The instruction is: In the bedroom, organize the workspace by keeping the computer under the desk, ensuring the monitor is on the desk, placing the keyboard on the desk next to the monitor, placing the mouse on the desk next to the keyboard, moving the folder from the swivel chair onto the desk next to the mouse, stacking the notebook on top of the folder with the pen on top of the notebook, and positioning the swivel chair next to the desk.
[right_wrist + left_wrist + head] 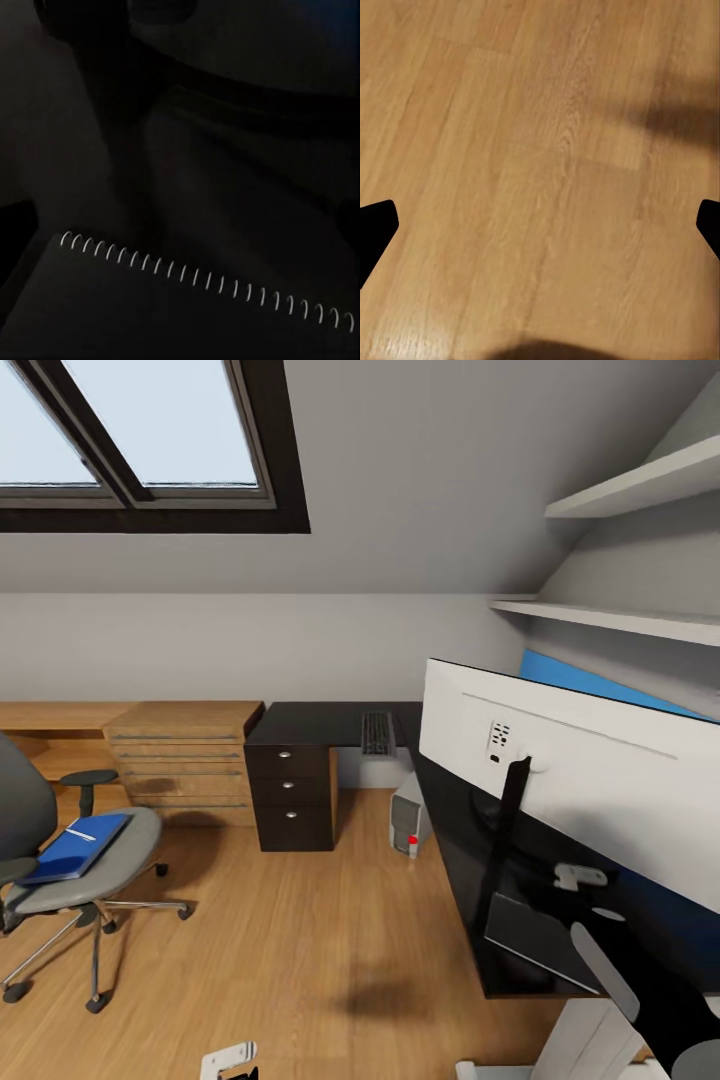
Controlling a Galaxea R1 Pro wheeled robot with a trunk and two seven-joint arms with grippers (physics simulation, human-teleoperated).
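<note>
Over the bare wooden floor (540, 150) hangs the left gripper (540, 225), its two dark fingertips (375, 229) set far apart at the edges of the left wrist view with nothing between them. Whether the right gripper is open or closed cannot be told: the right wrist view is very dark and gives no clear sight of its fingers, only a dark notebook (187, 315) with a white spiral binding lying on the black top of the desk (320, 722). From the head view, the right arm (610, 975) reaches over the near end of that desk, close to the monitor (590, 790), which stands on the desktop with its white back turned to the camera and its black stem running down to the surface. Farther along, the keyboard (378, 733) lies on the desk's far wing, and the computer (408, 822) stands on the floor beneath the desk. Well apart on the left, the swivel chair (60, 860) stands on the floor with the blue folder (75, 847) lying on its seat and a thin white pen (80, 835) resting on the folder. A light wooden drawer chest (185, 765) sits against the wall beside the desk's dark drawers.
</note>
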